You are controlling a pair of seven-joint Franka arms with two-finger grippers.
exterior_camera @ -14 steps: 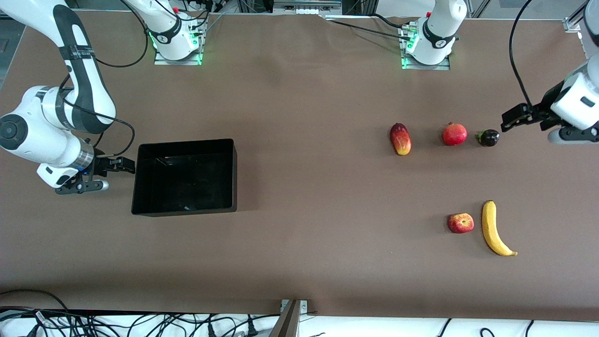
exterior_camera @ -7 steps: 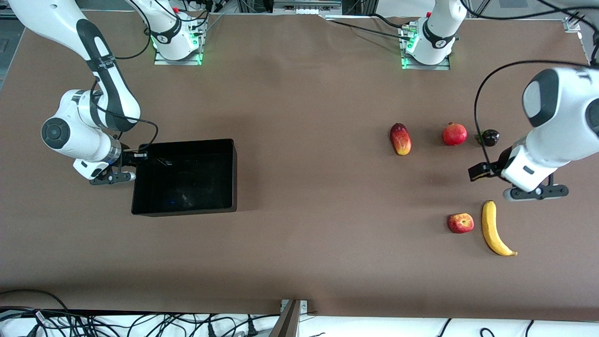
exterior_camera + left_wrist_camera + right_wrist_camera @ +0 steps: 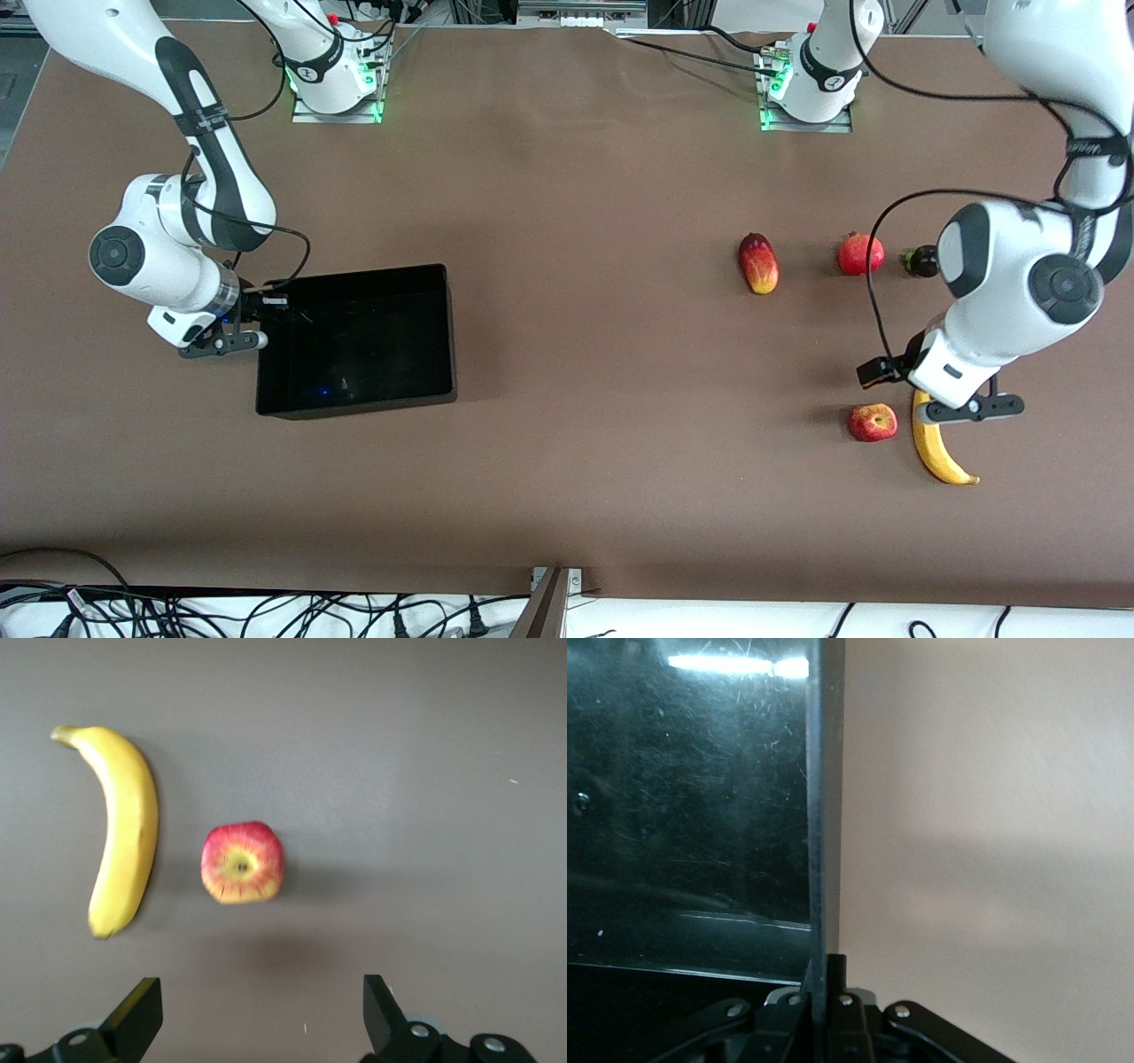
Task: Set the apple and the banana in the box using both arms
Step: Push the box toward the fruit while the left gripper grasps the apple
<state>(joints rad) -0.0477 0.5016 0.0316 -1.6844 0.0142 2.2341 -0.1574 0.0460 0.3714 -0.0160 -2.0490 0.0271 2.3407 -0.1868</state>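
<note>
The apple [image 3: 873, 422] lies beside the banana [image 3: 941, 452] near the left arm's end of the table. My left gripper [image 3: 886, 372] hovers over the table just beside them, open and empty. The left wrist view shows the apple [image 3: 242, 863], stem dimple up, and the banana [image 3: 124, 828] ahead of the open left gripper [image 3: 261, 1019]. The black box [image 3: 447, 337] stands empty toward the right arm's end. My right gripper [image 3: 266, 301] is shut on its end wall [image 3: 819, 815], which runs between the right gripper's [image 3: 826, 979] fingers.
A red-yellow mango [image 3: 758, 263], a red pomegranate [image 3: 860, 254] and a small dark fruit [image 3: 921, 260] lie in a row farther from the front camera than the apple. The left arm's wrist hangs beside the dark fruit. Cables run along the table's near edge.
The left gripper came from beside the dark fruit to over the spot by the apple and banana. The right gripper closed onto the box wall, and the box slid slightly toward the left arm's end.
</note>
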